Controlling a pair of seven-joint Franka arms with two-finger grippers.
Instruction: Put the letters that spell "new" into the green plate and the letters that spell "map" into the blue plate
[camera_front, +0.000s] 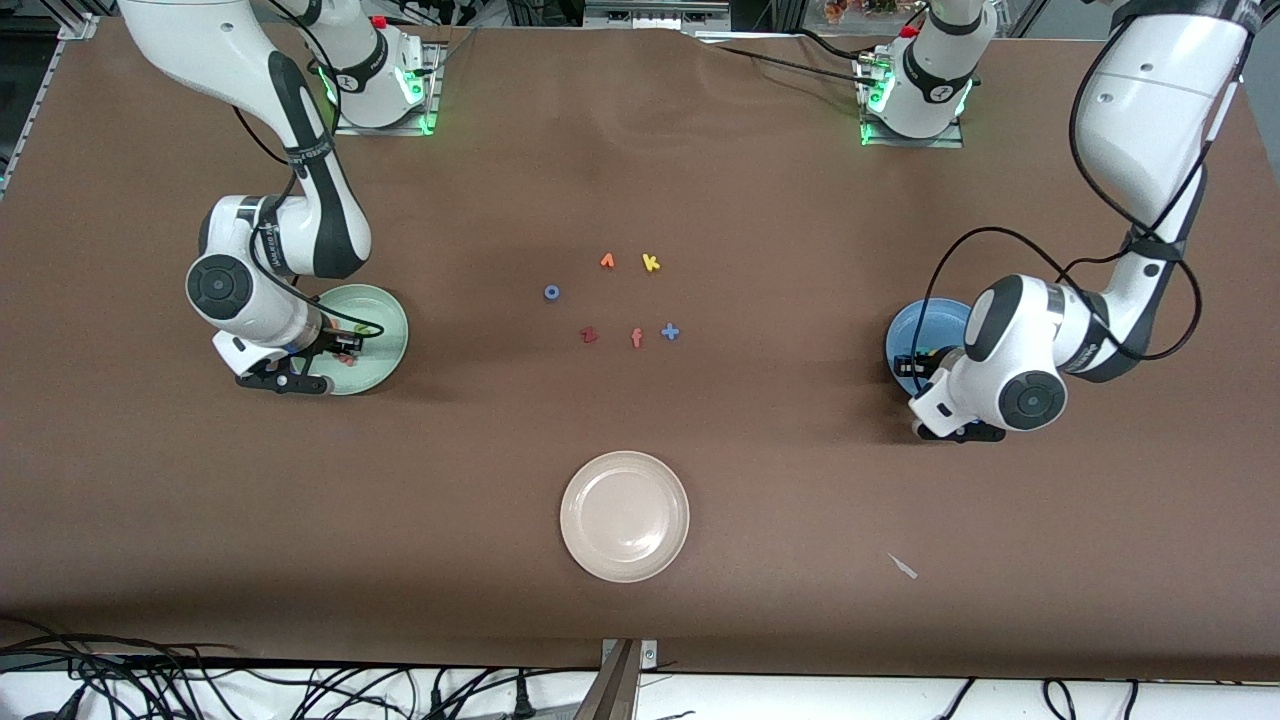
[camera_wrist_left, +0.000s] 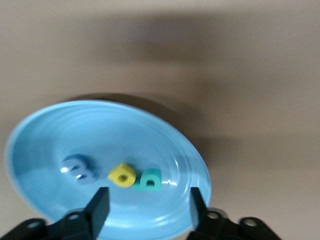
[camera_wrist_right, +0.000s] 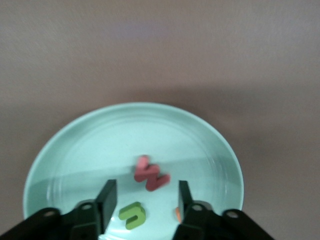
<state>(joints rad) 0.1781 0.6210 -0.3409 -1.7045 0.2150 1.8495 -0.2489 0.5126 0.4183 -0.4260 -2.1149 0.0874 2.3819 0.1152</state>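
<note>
Now the left gripper (camera_wrist_left: 145, 210), jaws apart and empty, hangs over the round blue plate (camera_wrist_left: 45, 130) holding the blue, yellow and teal foam letters (camera_wrist_left: 122, 175). Likewise the open, empty right gripper (camera_wrist_right: 145, 202) sits over the pale green plate (camera_wrist_right: 100, 135), directly above the red "w" (camera_wrist_right: 151, 176), green "n" (camera_wrist_right: 132, 215) and orange "e" (camera_wrist_right: 178, 215).

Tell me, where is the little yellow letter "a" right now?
The yellow "a" lies in the blue plate at the left arm's end of the table, between the blue "m" and teal "p".

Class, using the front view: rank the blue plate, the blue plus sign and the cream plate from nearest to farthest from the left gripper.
1. Blue plate, directly under the left gripper.
2. Blue plus sign, mid-table among the loose letters.
3. Cream plate, nearest the front camera; only slightly farther than the plus.
</note>
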